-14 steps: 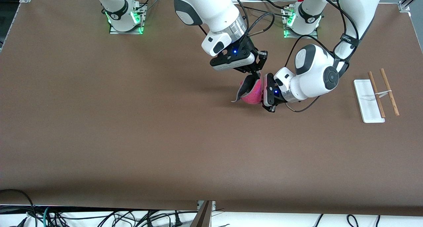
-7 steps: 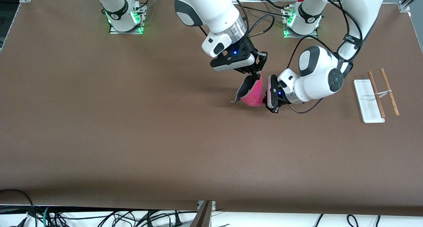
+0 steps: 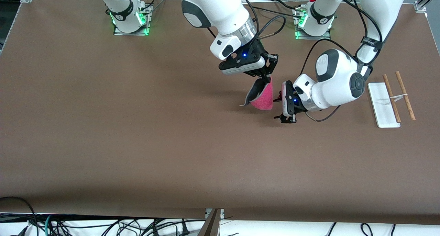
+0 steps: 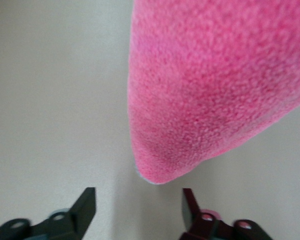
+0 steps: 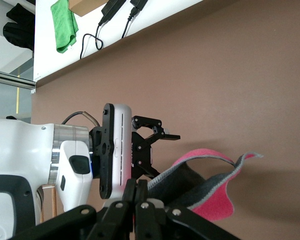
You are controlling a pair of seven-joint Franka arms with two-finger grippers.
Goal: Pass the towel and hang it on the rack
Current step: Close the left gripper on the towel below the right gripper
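Towel [image 3: 263, 97] stayed pinched in our right pincer [image 3: 266, 78] mid-frame; left pincer [image 3: 282, 108] just spread off it, so we flubbed the handoff.

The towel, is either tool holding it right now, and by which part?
The right tool pinches the towel by its top edge; the left tool is open beside it, holding nothing.

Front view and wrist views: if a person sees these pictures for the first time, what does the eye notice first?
First comes the pink towel, hanging over the middle of the brown table from the shut right gripper. Right beside it, the left gripper stands open and holds nothing. The rack with its two wooden rods stands bare at the left arm's end of the table.
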